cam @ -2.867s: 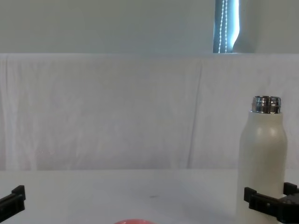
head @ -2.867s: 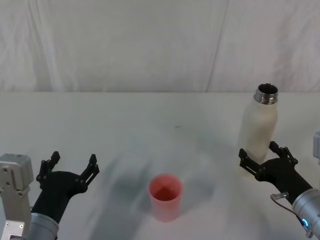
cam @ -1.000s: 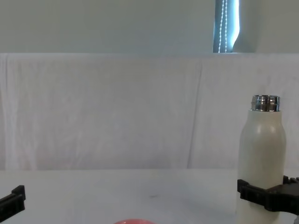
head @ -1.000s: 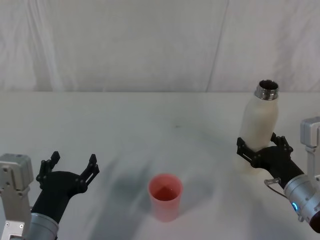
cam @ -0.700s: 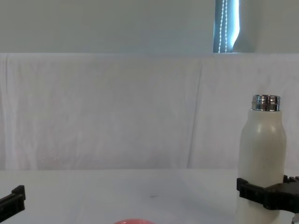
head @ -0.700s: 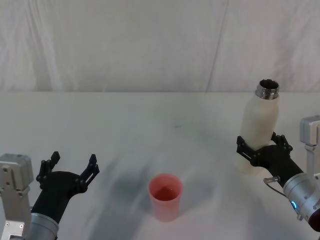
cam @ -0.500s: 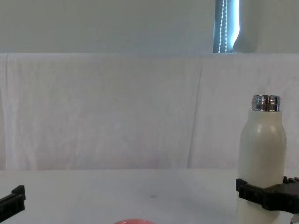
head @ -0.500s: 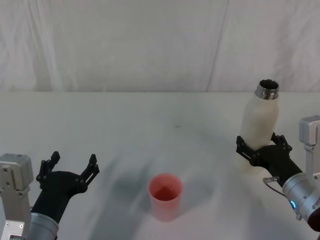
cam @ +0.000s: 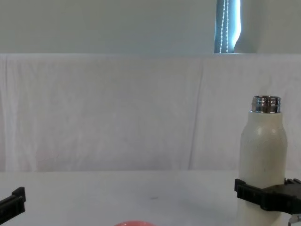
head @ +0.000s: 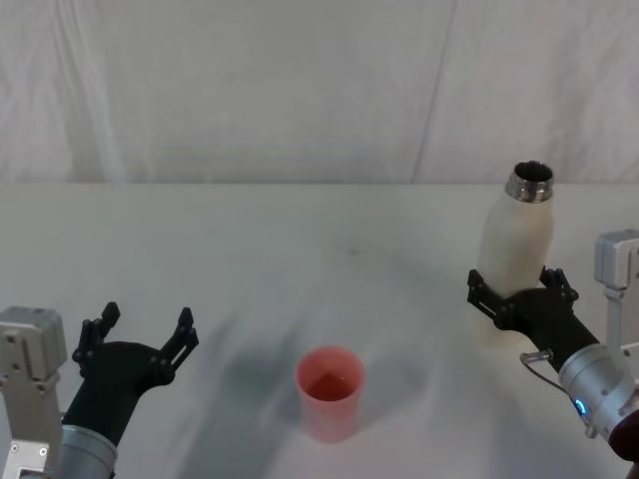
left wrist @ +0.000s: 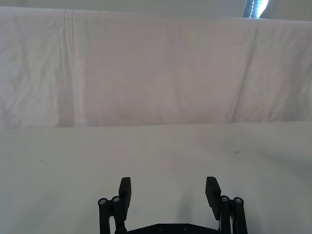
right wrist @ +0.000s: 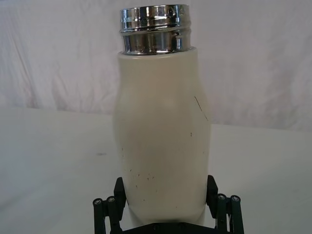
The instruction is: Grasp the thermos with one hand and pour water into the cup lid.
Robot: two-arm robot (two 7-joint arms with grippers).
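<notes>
The cream-white thermos (head: 516, 249) with its open steel neck stands upright at the right side of the table. My right gripper (head: 512, 284) is open around its lower body. In the right wrist view the thermos (right wrist: 161, 136) sits between the two black fingers of the right gripper (right wrist: 165, 187), one on each side. The chest view has the thermos (cam: 262, 155) at the right with the right gripper (cam: 265, 190) around its base. The pink cup lid (head: 329, 391) stands open side up at the table's centre front, its rim (cam: 133, 223) just showing. My left gripper (head: 147, 317) rests open at the front left, holding nothing.
A white cloth covers the table (head: 300, 249) and hangs as a backdrop (head: 300, 90) behind it. Bare cloth lies between the cup lid and the thermos. The open left gripper (left wrist: 168, 187) faces empty table.
The right gripper came around the thermos, moving in from just in front of it. Since then gripper and thermos have shifted slightly to the left. The left arm and the cup lid have not moved.
</notes>
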